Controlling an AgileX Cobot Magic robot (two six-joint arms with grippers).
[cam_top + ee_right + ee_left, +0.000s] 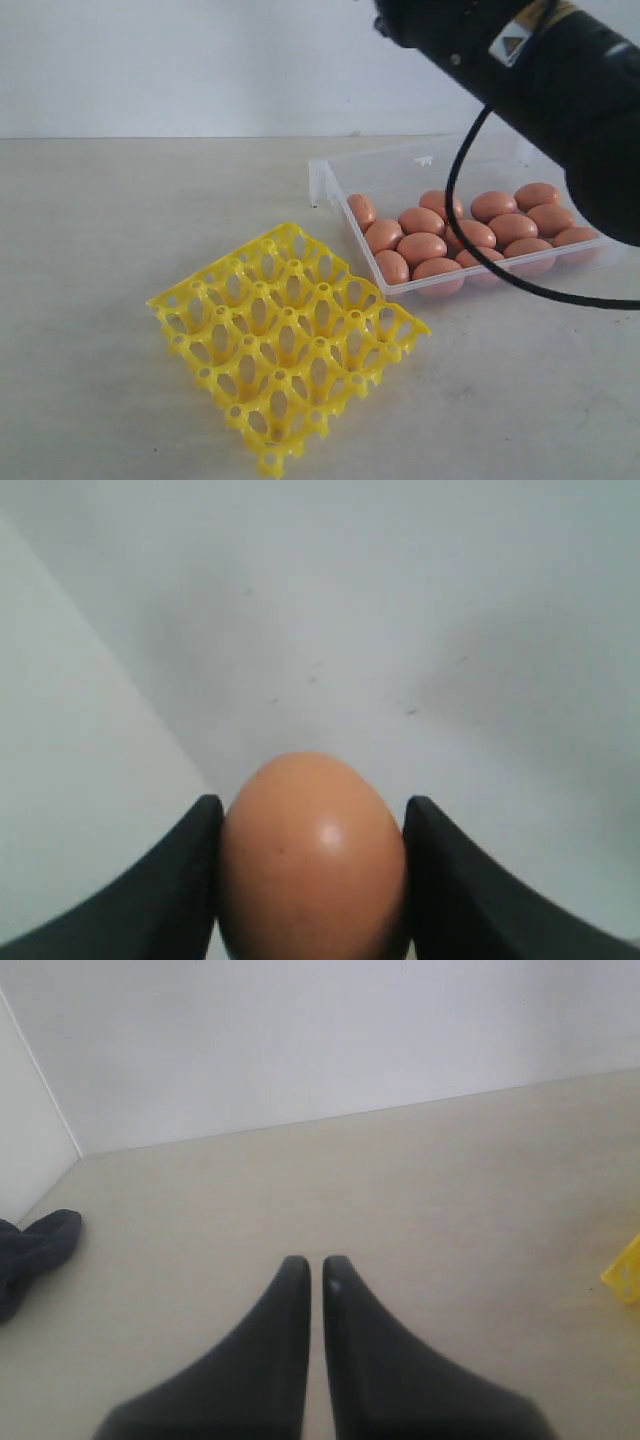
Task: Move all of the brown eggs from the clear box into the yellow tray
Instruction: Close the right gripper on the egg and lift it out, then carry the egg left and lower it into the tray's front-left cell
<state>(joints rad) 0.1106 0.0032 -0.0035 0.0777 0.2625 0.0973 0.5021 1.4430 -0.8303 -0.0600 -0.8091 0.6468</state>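
The yellow tray lies with all its cups bare in the exterior view; one of its corners shows at the edge of the left wrist view. Behind it to the right, the clear box holds several brown eggs packed together. My right gripper is shut on one brown egg, a black finger on each side of it, with a pale wall behind. In the exterior view only the right arm's black body shows, above the box. My left gripper is shut with nothing in it, over bare table.
A black cable from the right arm loops down in front of the box and its eggs. A dark object lies near the wall corner in the left wrist view. Pale tabletop stretches left of the tray.
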